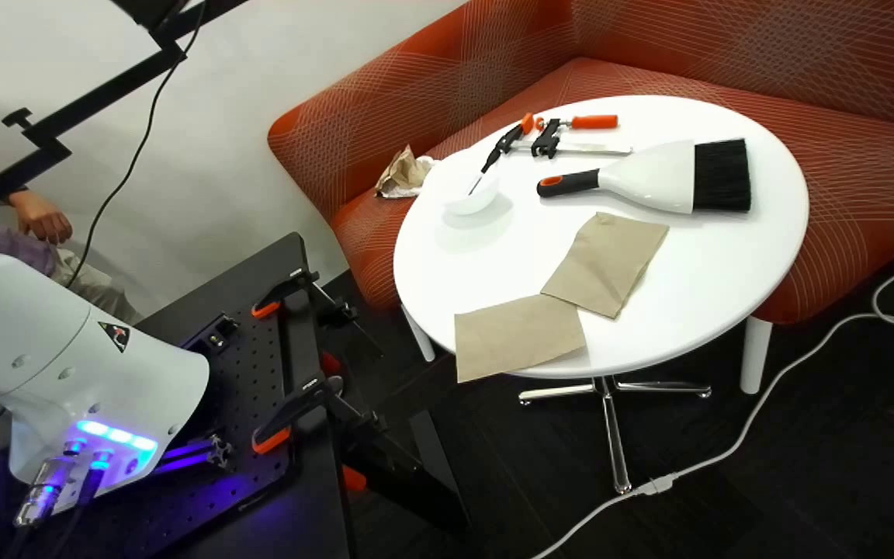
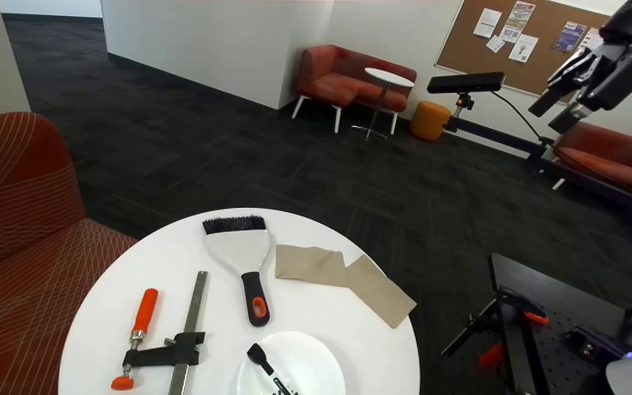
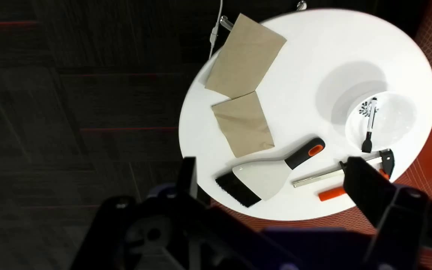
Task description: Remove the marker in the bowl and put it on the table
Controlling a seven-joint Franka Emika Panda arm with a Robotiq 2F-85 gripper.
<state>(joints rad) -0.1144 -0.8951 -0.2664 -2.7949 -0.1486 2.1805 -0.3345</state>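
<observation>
The white table [image 3: 298, 93] carries, at the right of the wrist view, the small white bowl [image 3: 394, 118], with the marker [image 3: 371, 120] in it, leaning across the lower rim so its dark end [image 3: 366, 144] sticks out. The bowl looks light, liable to slide or tip if nudged. The marker is probably lighter, stiff and hard to break, but smooth and round enough to roll out of a loose pinch; I'd grip across its barrel, just beside the dark end.

An exterior view shows the table's metal feet [image 1: 615, 439]; the wrist view gets only bits of them, at its top edge. At upper right in an exterior view hangs the gripper [image 2: 550, 114], fingers wide with nothing between them; there the bottom edge crops the bowl and the marker's low end, which the wrist view shows. In an exterior view the dark end [image 1: 491, 159] seems to run into the clamp [image 1: 546, 141]; in an exterior view the dark end [image 2: 257, 355] lies clear of it.
</observation>
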